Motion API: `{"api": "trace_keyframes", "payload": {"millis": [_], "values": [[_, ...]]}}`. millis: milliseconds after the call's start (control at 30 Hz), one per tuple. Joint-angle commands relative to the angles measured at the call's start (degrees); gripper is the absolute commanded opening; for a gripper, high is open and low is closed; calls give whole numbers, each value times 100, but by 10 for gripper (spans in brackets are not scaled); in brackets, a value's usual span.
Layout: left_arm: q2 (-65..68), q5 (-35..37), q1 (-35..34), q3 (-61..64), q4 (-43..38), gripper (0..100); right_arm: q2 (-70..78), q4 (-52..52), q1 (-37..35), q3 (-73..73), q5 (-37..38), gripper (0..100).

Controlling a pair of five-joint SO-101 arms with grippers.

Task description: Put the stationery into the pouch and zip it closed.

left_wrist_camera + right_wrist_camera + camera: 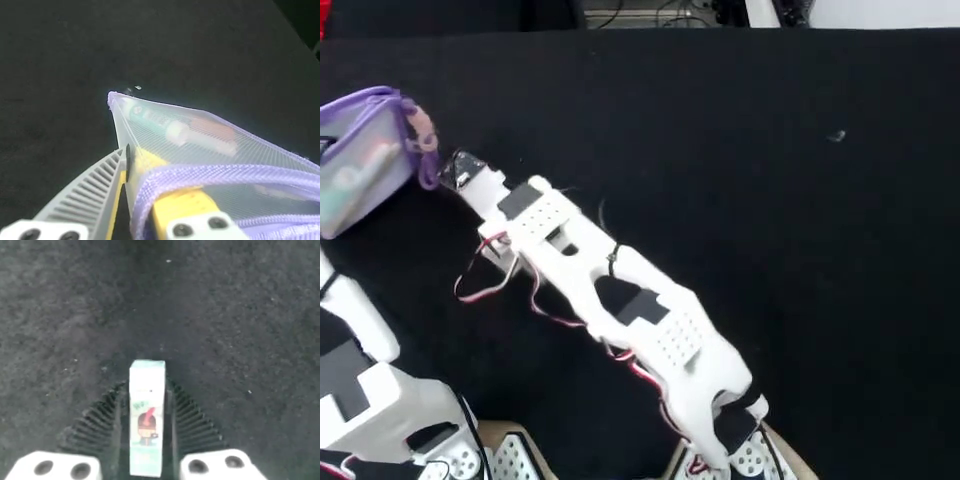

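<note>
If the mouth of the pouch [360,160] sags, the small printed carton [146,415] pinched upright between the right fingers [192,415] could snag its purple rim and drop onto the counter [770,200]. The left fingers [92,187] clamp the pouch's edge at far left. It's translucent mesh with stationery showing inside.

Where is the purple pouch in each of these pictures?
High view: the pouch at the left edge.
Left wrist view: up close, pinched by the left fingers.
Right wrist view: a small box between the right fingers.
Shared landmark: the black table.
</note>
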Motion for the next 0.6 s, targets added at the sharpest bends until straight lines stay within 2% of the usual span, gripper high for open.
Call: {"api": "trace_keyframes", "payload": {"millis": [0, 133, 200, 400, 567], "values": [[-123, 0, 602, -848, 316, 29, -215, 677, 598, -980, 35, 11], [-114, 9, 1226, -2000, 1029, 28, -716, 1327, 1204, -1552, 26, 11], [-123, 9, 1596, -2229, 1064, 28, -1059, 1556, 1538, -1692, 18, 11], [-246, 202, 2334, -1815, 1064, 28, -2273, 1758, 2514, -1745, 9, 11], [-343, 202, 2809, -1341, 1055, 28, -3240, 1996, 3007, -1745, -35, 11]]}}
